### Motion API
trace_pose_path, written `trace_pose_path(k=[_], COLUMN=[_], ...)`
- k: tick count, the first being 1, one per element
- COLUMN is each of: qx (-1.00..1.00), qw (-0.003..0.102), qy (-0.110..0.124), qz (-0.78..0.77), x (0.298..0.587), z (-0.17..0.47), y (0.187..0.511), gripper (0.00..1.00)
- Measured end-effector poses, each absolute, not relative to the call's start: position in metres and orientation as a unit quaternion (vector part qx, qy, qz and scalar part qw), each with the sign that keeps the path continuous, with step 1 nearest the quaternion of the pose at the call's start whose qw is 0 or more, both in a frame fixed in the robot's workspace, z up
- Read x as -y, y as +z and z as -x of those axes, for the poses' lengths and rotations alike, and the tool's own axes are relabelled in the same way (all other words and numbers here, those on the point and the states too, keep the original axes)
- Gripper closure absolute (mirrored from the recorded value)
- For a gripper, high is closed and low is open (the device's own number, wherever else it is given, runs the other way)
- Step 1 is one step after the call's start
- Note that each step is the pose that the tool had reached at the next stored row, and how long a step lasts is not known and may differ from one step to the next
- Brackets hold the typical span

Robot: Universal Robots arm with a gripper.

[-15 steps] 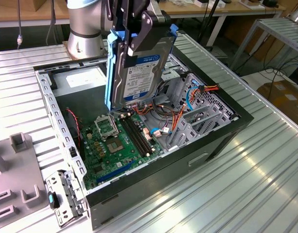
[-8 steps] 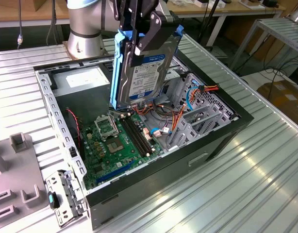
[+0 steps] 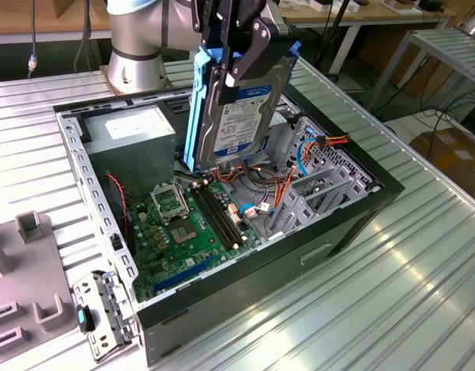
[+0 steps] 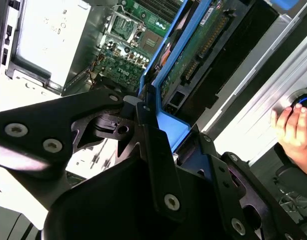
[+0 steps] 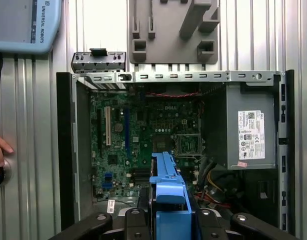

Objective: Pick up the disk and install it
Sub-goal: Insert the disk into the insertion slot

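Broadly, a ribbed aluminium surface carries everything: an open computer case lying on its side, a grey moulded fixture toward the exterior view's left, and a loose metal bracket just beside the case's corner. The gripper hangs above the case, its black fingers pinching the disk by its flat faces; the disk stands upright on edge over the motherboard. Behind, the room holds wooden tables, a slatted metal table and a cardboard box on the floor. In the second wrist view a person's hand rests on what may be a round knob.
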State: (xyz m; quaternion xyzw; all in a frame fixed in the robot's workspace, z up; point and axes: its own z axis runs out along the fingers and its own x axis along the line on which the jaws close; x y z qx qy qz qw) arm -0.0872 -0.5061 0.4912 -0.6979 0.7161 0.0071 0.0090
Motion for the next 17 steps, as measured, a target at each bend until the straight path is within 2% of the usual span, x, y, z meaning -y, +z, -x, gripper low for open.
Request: trace_pose_path(k=[17], qx=[-0.716], qw=[0.009], qy=[0.007], qz=[0.698], x=[0.521], z=[0.080], y=[0.491], gripper=[0.63])
